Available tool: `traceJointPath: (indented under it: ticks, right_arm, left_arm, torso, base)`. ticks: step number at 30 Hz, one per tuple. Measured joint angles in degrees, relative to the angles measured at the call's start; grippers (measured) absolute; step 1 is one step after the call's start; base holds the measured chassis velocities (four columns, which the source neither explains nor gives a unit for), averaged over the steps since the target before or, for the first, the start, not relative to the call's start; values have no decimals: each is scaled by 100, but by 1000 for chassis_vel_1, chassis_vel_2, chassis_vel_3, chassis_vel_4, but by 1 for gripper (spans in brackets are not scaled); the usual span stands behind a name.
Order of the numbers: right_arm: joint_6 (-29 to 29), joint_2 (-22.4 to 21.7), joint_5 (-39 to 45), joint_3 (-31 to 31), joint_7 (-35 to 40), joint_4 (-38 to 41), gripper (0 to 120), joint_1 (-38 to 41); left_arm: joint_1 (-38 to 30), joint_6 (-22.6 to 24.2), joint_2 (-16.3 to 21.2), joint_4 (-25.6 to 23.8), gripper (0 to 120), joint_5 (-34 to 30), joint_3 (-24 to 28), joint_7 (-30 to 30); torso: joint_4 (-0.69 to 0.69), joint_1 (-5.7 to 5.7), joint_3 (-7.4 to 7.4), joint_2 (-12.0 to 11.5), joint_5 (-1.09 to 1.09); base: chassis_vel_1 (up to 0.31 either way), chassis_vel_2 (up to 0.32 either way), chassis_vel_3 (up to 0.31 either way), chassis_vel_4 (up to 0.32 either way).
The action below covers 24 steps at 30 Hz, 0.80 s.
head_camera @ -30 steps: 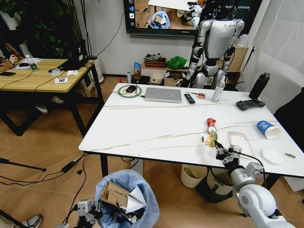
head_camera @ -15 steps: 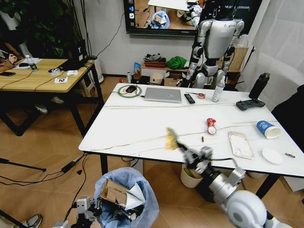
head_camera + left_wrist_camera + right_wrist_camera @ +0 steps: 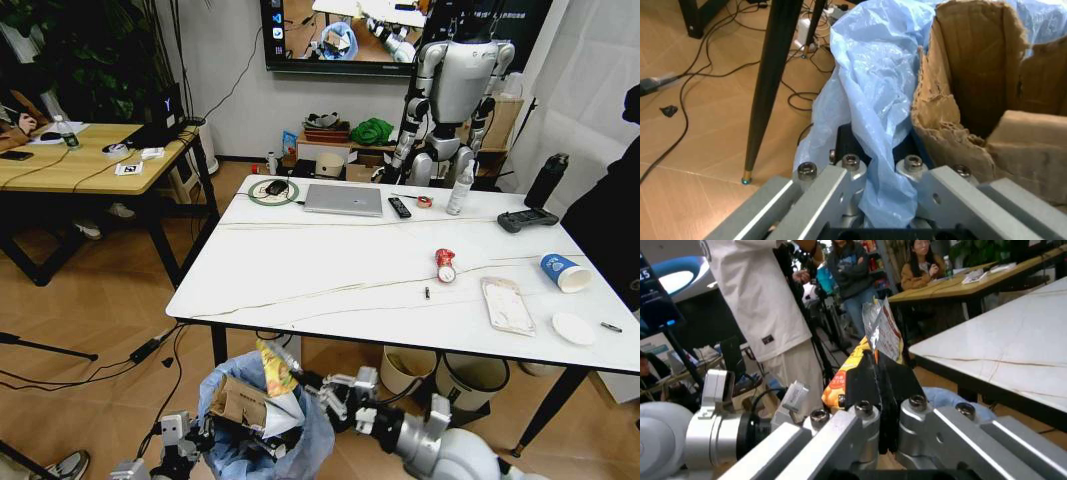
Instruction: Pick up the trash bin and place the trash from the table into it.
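left tool (image 3: 185, 450) low at the near left, clamped on the blue bag rim of the trash bin (image 3: 300, 440), which hangs below the worktop (image 3: 330, 270) front edge with torn cardboard (image 3: 240, 405) and white tissue (image 3: 285, 415) inside. right tool (image 3: 300, 380) just above the bin mouth, closed on a yellow wrapper (image 3: 275, 368). on the worktop right half: red can (image 3: 444, 264), clear package (image 3: 507, 304), blue cup (image 3: 560, 272), white disc (image 3: 573, 328).

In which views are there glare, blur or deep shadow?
Head view: soft glare on the table; right pincer slightly motion-blurred over the trash bin. Left wrist view: the blue bag shines, the cardboard box is dark inside. Right wrist view: yellow wrapper sharp, background soft.
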Motion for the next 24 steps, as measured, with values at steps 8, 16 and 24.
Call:
traceJointPath:
  ticks: [8,16,24]
  right_arm:
    - [-17,152,-8,-304,-18,-321,0,364]
    - [-28,383,-287,-475,-150,-863,0,478]
    - [-4,385,-547,-232,-285,-903,7,181]
  left_arm:
    - [-17,16,-17,29,0,-13,57,-4]
    - [62,17,-37,-59,0,-6,60,-5]
    - [140,18,-15,-162,0,2,38,-6]
  torso:
    - [0,0,0,0,-1]
    - [1,0,0,0,0]
    - [0,0,0,0,0]
  base:
    - [0,0,0,0]
    - [0,0,0,0]
    - [0,0,0,0]
